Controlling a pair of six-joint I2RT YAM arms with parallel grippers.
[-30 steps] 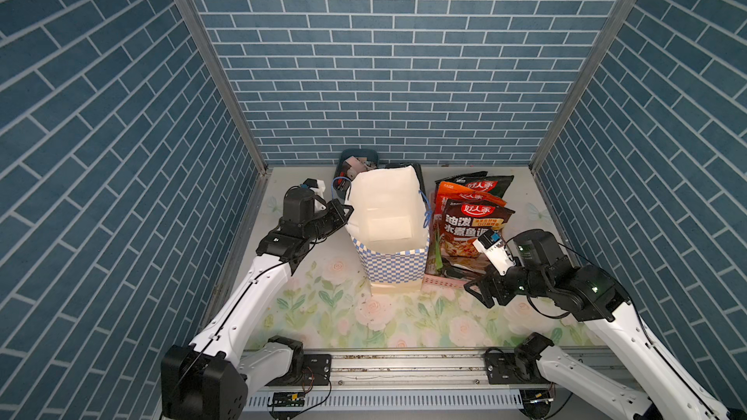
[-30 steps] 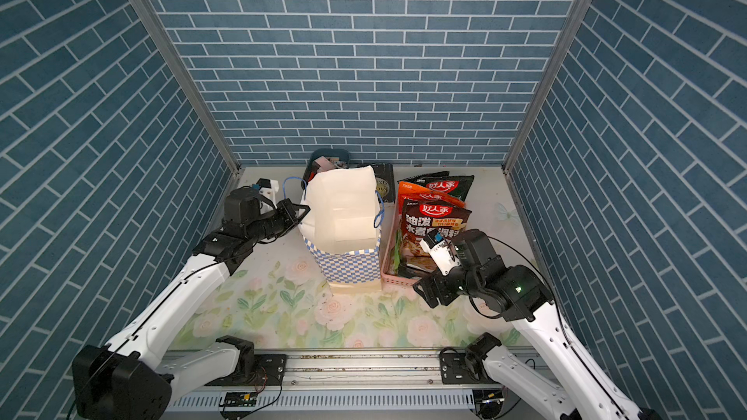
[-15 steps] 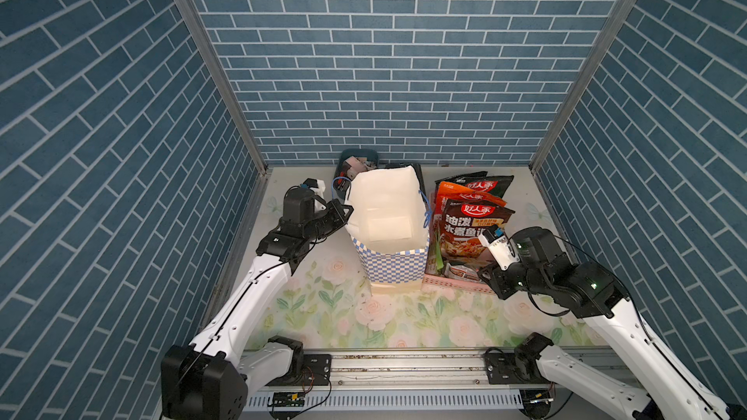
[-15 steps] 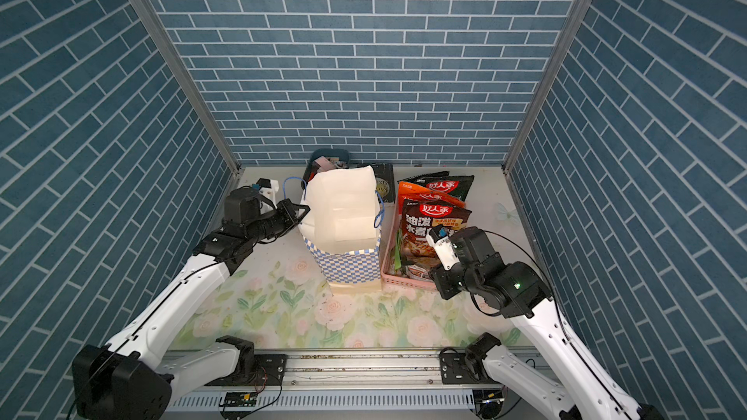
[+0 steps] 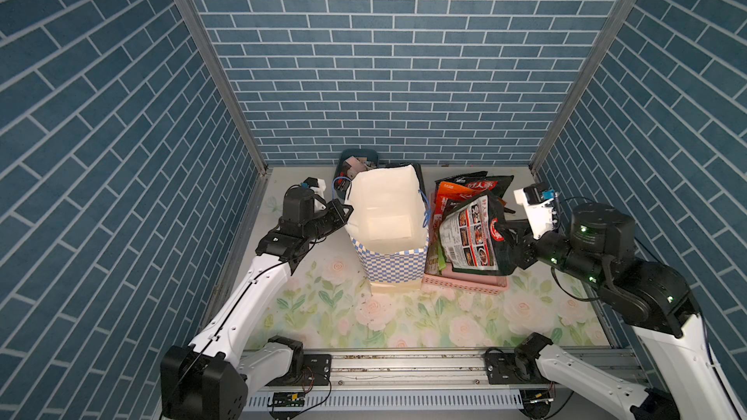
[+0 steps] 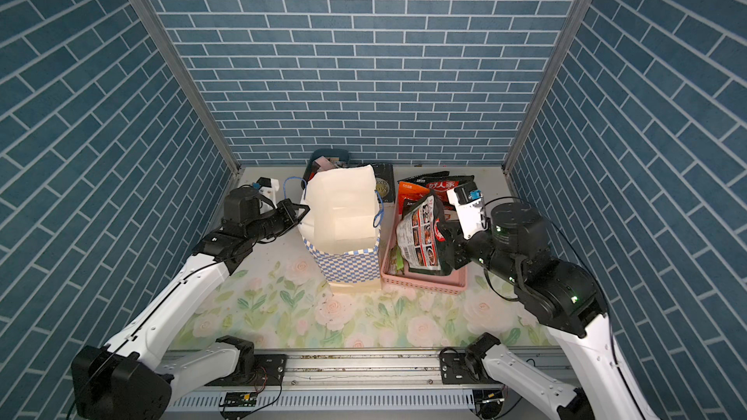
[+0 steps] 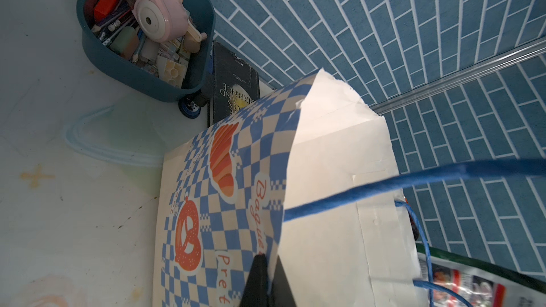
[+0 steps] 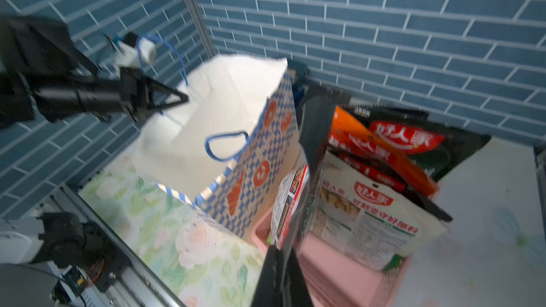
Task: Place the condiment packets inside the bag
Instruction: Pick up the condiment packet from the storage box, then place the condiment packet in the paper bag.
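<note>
The bag (image 5: 394, 268) (image 6: 347, 268) stands upright in mid-table, blue-and-white checkered with a white inside. My left gripper (image 5: 347, 208) (image 7: 267, 261) is shut on the rim of the bag's left wall (image 7: 206, 202). My right gripper (image 5: 504, 232) (image 8: 280, 252) is shut on the edge of a black condiment packet (image 5: 471, 236) (image 6: 420, 240) (image 8: 291, 202). That packet is tilted on its side over the pink basket (image 5: 465, 282), just right of the bag. More condiment packets lie in the basket: an orange-red one (image 5: 452, 195), a black one (image 5: 485, 185) and a pale one (image 8: 363, 211).
A dark teal bin (image 5: 357, 155) (image 7: 141, 81) of small items stands behind the bag by the back wall. A black book (image 7: 233, 90) (image 6: 384, 187) lies beside it. Blue cord handles (image 7: 413, 178) hang at the bag's mouth. Brick walls enclose three sides.
My right gripper has shut on the black packet and raised it tilted sideways out of the basket. The left gripper and the bag have not moved.
</note>
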